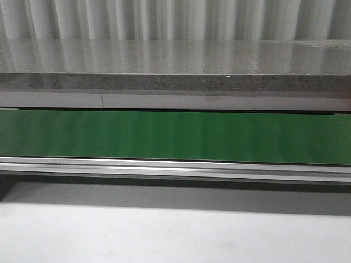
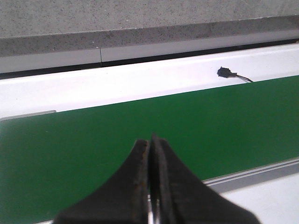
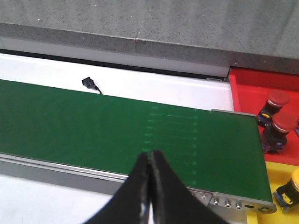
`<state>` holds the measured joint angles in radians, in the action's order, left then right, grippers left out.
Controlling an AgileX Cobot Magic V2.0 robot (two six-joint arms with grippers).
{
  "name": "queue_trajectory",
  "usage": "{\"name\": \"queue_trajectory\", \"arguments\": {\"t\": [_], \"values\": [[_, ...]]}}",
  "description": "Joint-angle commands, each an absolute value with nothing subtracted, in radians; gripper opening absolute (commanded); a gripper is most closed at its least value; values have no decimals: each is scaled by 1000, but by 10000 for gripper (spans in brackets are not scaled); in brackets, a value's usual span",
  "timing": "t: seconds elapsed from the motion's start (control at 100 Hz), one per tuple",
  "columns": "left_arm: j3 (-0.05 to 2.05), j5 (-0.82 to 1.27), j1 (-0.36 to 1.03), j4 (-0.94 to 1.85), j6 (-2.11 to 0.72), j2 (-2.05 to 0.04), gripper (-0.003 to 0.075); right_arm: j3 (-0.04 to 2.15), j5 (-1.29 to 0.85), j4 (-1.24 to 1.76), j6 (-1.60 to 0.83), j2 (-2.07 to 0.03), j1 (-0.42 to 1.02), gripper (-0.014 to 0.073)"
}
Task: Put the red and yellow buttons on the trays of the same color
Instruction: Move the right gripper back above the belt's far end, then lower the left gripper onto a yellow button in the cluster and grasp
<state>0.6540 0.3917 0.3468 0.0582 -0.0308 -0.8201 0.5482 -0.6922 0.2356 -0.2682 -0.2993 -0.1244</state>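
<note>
In the right wrist view two red buttons (image 3: 277, 101) (image 3: 283, 125) stand on the red tray (image 3: 252, 79) past the end of the green belt (image 3: 117, 126). A yellow button (image 3: 290, 186) stands on the yellow tray (image 3: 271, 170) beside it. My right gripper (image 3: 150, 154) is shut and empty above the belt's near edge. My left gripper (image 2: 150, 138) is shut and empty above the bare green belt (image 2: 140, 135). Neither gripper, button nor tray shows in the front view, only the belt (image 1: 175, 137).
A grey stone ledge (image 1: 175, 66) runs behind the belt. A small black sensor with a wire (image 3: 88, 83) sits on the white strip beyond the belt, and it also shows in the left wrist view (image 2: 225, 72). A metal rail (image 1: 175, 167) edges the belt's front.
</note>
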Motion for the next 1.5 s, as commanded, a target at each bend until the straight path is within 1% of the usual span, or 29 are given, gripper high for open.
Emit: {"name": "queue_trajectory", "arguments": {"t": [0.0, 0.17, 0.22, 0.29, 0.36, 0.4, 0.41, 0.43, 0.48, 0.53, 0.58, 0.71, 1.03, 1.3, 1.49], "values": [[749, 350, 301, 77, -9, -872, -20, 570, -634, 237, -277, -306, -125, -65], [876, 409, 156, 77, 6, -996, -9, 570, -634, 237, -277, -306, -125, -65], [910, 431, 114, 77, 6, -1037, 13, 570, -634, 237, -277, -306, -125, -65], [949, 449, 57, 77, 6, -1082, 69, 570, -634, 237, -277, -306, -125, -65], [982, 465, 6, 77, 6, -1125, 170, 570, -634, 237, -277, -306, -125, -65], [1000, 475, -22, 77, 6, -1145, 253, 570, -634, 237, -277, -306, -125, -65], [1003, 479, -26, 77, 6, -1154, 284, 570, -634, 237, -277, -306, -125, -65], [1011, 485, -38, 77, 6, -1165, 314, 570, -634, 237, -277, -306, -125, -65], [1027, 503, -64, 77, 6, -1192, 431, 570, -634, 237, -277, -306, -125, -65], [1043, 524, -87, 77, 6, -1219, 505, 570, -634, 237, -277, -306, -125, -65], [1062, 558, -109, 82, 6, -1247, 538, 570, -634, 237, -277, -306, -125, -65], [1118, 661, -176, 126, 6, -1334, 526, 570, -634, 237, -277, -306, -125, -65], [1310, 810, -340, 215, 6, -1564, 511, 570, -634, 237, -277, -306, -125, -65], [1481, 904, -369, 217, 73, -1753, 510, 570, -634, 237, -277, -306, -125, -65], [1555, 894, -369, 216, 174, -1850, 510, 570, -634, 237, -277, -306, -125, -65]]}}
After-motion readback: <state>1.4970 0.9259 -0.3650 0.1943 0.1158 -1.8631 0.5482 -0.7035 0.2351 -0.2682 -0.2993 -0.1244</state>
